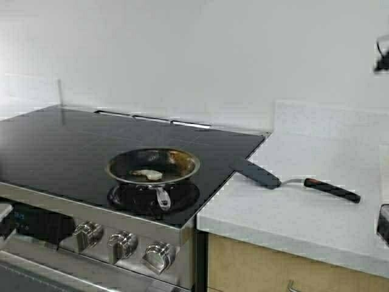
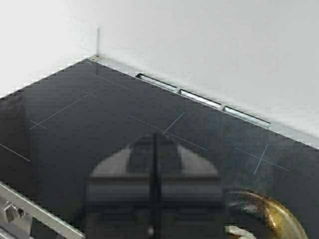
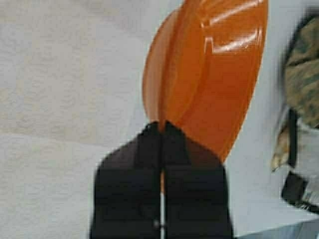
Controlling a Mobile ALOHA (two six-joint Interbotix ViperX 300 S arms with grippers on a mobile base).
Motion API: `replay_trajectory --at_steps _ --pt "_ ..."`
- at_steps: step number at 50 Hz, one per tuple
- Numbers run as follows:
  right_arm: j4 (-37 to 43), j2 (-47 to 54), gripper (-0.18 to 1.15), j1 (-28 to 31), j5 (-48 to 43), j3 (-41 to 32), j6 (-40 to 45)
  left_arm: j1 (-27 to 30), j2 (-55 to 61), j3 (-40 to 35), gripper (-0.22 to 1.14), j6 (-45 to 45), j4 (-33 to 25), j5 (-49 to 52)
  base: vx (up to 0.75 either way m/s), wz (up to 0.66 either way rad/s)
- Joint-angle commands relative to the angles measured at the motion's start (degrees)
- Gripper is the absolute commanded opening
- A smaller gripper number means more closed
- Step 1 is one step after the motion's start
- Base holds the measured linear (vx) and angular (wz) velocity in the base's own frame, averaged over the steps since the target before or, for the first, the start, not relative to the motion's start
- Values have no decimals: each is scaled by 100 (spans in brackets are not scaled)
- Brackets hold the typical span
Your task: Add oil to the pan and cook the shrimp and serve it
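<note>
The steel pan (image 1: pixel 153 165) stands on the front right burner of the black stove top (image 1: pixel 61 140), its handle toward the front. The pale shrimp (image 1: pixel 149 174) lies inside it. In the left wrist view my left gripper (image 2: pixel 154 137) is shut and empty above the stove top, beside the pan (image 2: pixel 271 214), with the shrimp (image 2: pixel 239 231) just showing. My right gripper (image 3: pixel 162 124) is shut on the rim of an orange bowl (image 3: pixel 214 74) and holds it tilted on edge over the white counter. The oil dispenser is out of view.
A black spatula (image 1: pixel 292 181) with a red-and-black handle lies on the white counter (image 1: pixel 316 213) to the right of the stove. The stove knobs (image 1: pixel 121 243) are along the front. A mottled green-brown thing (image 3: pixel 304 74) is beside the bowl.
</note>
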Motion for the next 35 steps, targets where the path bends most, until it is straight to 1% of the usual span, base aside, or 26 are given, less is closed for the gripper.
replay_trajectory --at_steps 1,11,17,35 --pt "0 475 6 -185 -141 -422 53 0 44 -79 3 9 9 -26 0 0" --pt "-35 1283 6 -193 -158 -1002 -18 0 44 -70 3 26 9 -26 0 0" --pt "-18 1529 6 -193 -272 -1204 -167 0 44 -79 3 35 18 -26 0 0" --pt "-9 1784 6 -185 -598 -1292 -281 0 53 -70 3 35 9 -26 0 0"
